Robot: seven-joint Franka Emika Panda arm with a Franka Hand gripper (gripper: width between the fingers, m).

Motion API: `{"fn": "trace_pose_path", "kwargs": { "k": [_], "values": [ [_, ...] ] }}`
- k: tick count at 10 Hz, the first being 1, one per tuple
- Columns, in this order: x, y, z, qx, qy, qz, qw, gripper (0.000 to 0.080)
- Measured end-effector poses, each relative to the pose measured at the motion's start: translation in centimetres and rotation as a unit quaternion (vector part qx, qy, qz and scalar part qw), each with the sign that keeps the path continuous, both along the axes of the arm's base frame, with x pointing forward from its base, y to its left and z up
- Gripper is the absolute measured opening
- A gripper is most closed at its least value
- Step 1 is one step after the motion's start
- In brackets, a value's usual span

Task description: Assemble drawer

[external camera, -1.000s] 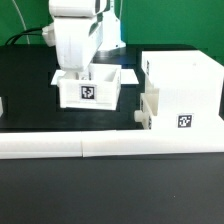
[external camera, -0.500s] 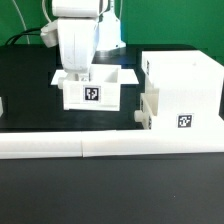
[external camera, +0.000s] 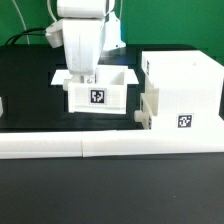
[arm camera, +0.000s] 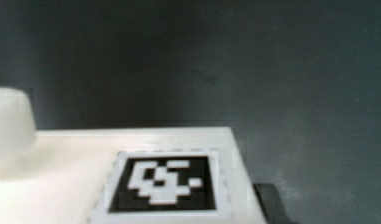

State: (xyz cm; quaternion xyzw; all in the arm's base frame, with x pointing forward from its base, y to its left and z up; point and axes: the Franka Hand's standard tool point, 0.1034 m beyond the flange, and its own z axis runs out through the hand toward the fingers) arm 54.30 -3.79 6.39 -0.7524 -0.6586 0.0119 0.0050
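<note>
A small white tray point(external camera: 98, 97) with a black-and-white tag point(external camera: 97, 97) on its front is held up above the black table, left of the tall white casing point(external camera: 185, 85). My gripper point(external camera: 85, 76) reaches down into the tray at its left side and is shut on its wall. A second tray point(external camera: 148, 108) sits in the casing's left opening, its knob point(external camera: 139, 116) sticking out. In the wrist view the held tray's tagged wall point(arm camera: 98, 150) fills the lower part, with its tag point(arm camera: 166, 183), a white knob point(arm camera: 6, 125) and one dark fingertip point(arm camera: 269, 203) beside the wall.
Long low white border bars point(external camera: 110, 147) run along the table's front edge. Another white piece point(external camera: 2, 105) shows at the exterior view's left edge. Cables and the arm's base stand behind the tray.
The gripper and the tray in it have moved toward the exterior view's right, closer to the casing. The casing and its inserted tray have not moved.
</note>
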Motion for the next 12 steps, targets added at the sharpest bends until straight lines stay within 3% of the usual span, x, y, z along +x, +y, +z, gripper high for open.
{"fn": "trace_pose_path", "kwargs": {
  "k": [12],
  "values": [
    [0.11, 0.34, -0.40, 0.002, -0.001, 0.040, 0.999, 0.0042]
  ]
}}
